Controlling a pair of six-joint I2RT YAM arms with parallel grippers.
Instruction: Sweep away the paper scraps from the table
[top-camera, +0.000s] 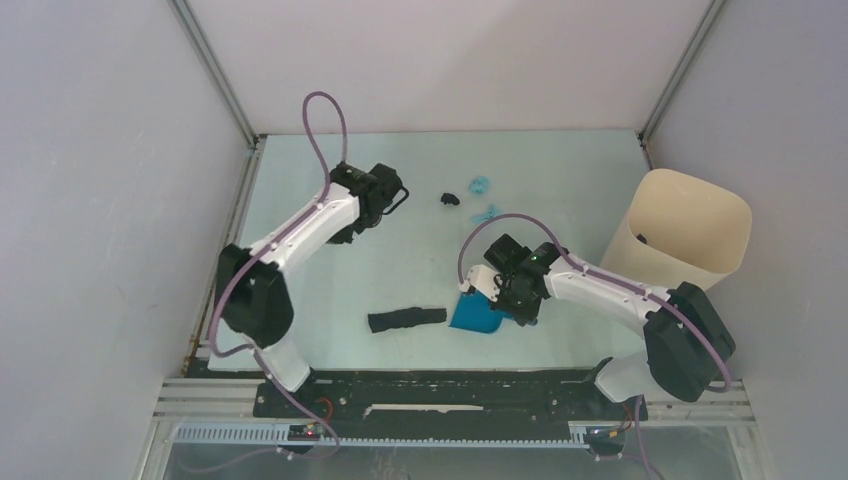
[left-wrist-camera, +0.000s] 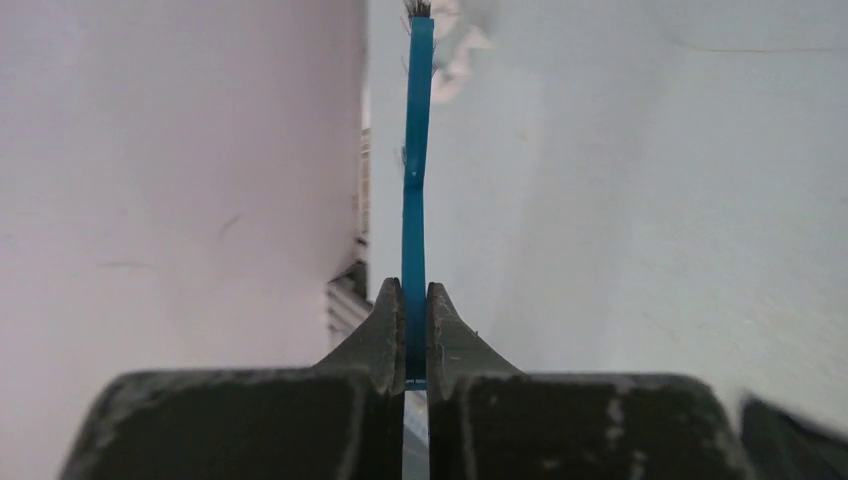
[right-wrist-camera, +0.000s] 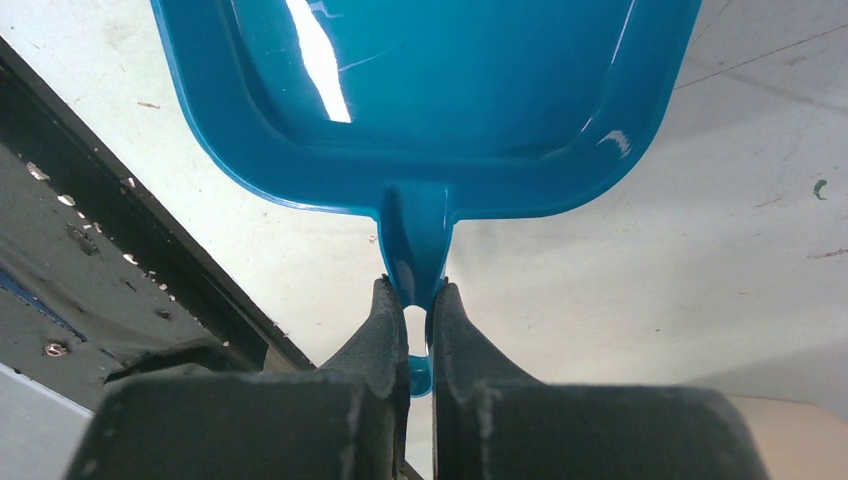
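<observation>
The left gripper (left-wrist-camera: 415, 300) is clamping the blue hand brush (left-wrist-camera: 416, 150) by its thin handle, over the table's (top-camera: 330, 290) far left part. The right gripper (right-wrist-camera: 415, 300) is pinching the blue dustpan (right-wrist-camera: 430, 90) by its handle stub, toward the near edge. The paper scraps (top-camera: 480, 185), light blue and black, are lying toward the far edge, well apart from the dustpan. A black crumpled strip (top-camera: 405, 320) is lying just left of it.

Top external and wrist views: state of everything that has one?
left end effector: shut on the brush handle.
right end effector: shut on the dustpan handle.
dustpan: held, no scraps visible inside.
paper scraps: loose on the table, unswept.
bin: upright, open-topped.
long black object: lying flat beside the dustpan.
</observation>
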